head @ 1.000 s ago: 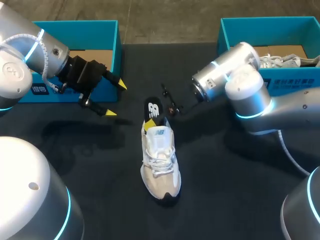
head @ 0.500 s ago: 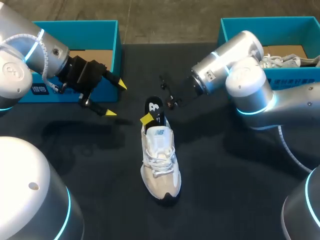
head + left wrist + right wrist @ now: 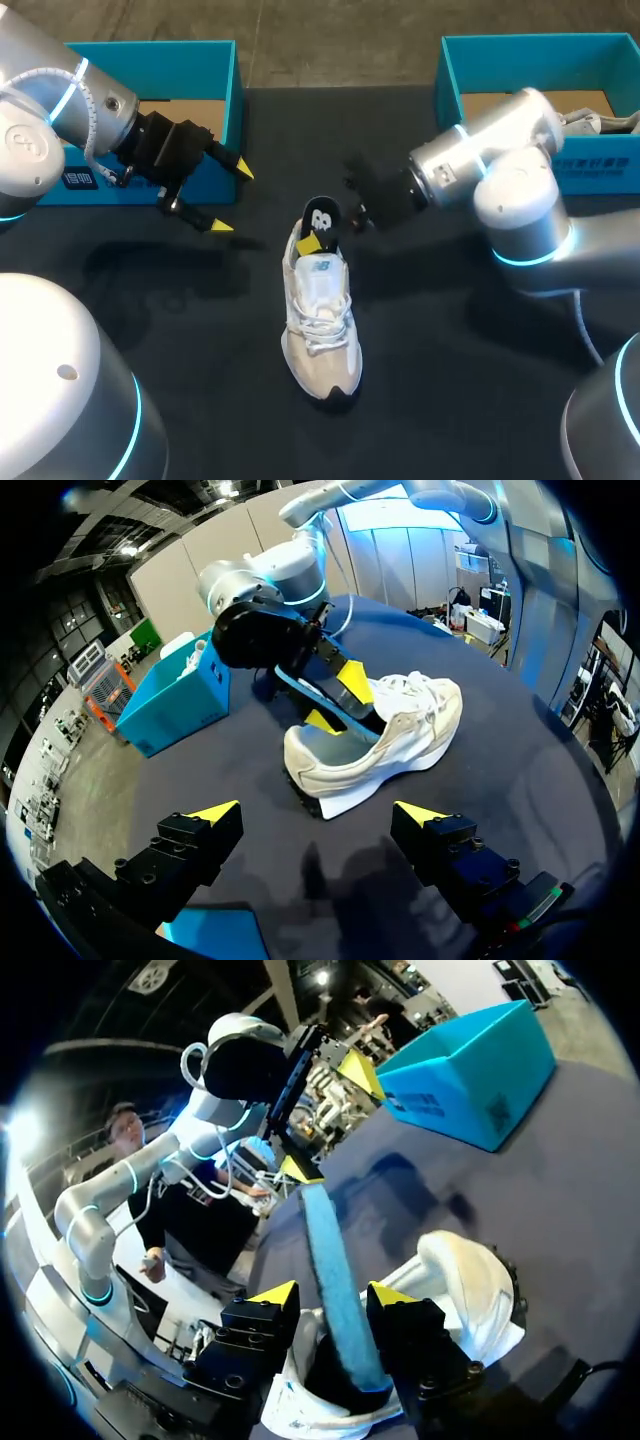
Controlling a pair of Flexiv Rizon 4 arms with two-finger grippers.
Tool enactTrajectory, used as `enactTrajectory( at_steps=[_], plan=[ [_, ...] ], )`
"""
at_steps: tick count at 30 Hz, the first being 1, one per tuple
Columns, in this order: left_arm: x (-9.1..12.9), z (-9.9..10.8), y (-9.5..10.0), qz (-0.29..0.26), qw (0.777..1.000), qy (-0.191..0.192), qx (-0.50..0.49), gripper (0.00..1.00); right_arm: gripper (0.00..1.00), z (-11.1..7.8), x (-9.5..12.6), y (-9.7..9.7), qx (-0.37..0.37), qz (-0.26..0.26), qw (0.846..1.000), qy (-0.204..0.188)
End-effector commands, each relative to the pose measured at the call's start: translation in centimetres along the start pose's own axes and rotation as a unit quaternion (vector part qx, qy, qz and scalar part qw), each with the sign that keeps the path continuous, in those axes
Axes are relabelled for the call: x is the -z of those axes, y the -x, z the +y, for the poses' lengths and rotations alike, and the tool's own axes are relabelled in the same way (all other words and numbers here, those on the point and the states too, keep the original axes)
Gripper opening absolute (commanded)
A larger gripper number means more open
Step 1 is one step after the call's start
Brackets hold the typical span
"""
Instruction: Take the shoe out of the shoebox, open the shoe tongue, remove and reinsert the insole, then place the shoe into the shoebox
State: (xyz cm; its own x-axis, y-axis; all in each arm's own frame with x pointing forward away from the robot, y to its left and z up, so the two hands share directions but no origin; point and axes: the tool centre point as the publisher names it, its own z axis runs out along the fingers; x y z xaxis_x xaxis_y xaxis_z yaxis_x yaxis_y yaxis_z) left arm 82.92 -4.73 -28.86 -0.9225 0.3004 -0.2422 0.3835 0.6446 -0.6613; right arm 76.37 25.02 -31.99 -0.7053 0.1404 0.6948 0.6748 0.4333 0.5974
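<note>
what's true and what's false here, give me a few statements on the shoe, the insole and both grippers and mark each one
1. The right gripper is letting go of the insole. True.
2. The shoe lies inside the left shoebox. False: it sits on the table, between the two boxes.
3. The insole's lower end is in the shoe's opening, and the rest sticks out. True.
4. The left gripper grips the shoe's toe. False: it is open and empty, apart from the shoe, beside the left shoebox.
</note>
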Motion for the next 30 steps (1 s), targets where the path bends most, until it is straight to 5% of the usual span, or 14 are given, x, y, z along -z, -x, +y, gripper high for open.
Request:
enactTrajectory(
  at_steps=[1, 16, 26, 30],
  plan=[
    [0.0, 0.0, 0.0, 0.001, 1.0, 0.001, 0.0, 1.0, 0.43, -0.6, 0.6, -0.1, -0.001, -0.003, 1.0, 0.014],
    [0.0, 0.0, 0.0, 0.001, 1.0, 0.001, 0.0, 1.0, 0.4, -0.2, 1.7, 0.7, -0.002, -0.009, 1.0, 0.018],
    [0.0, 0.0, 0.0, 0.001, 1.0, 0.001, 0.0, 1.0, 0.18, 0.9, 0.8, 2.2, -0.001, 0.01, 1.0, 0.002],
    [0.0, 0.0, 0.0, 0.001, 1.0, 0.001, 0.0, 1.0, 0.0, 1.1, 0.6, 2.7, -0.001, 0.016, 1.0, -0.005]
  ],
)
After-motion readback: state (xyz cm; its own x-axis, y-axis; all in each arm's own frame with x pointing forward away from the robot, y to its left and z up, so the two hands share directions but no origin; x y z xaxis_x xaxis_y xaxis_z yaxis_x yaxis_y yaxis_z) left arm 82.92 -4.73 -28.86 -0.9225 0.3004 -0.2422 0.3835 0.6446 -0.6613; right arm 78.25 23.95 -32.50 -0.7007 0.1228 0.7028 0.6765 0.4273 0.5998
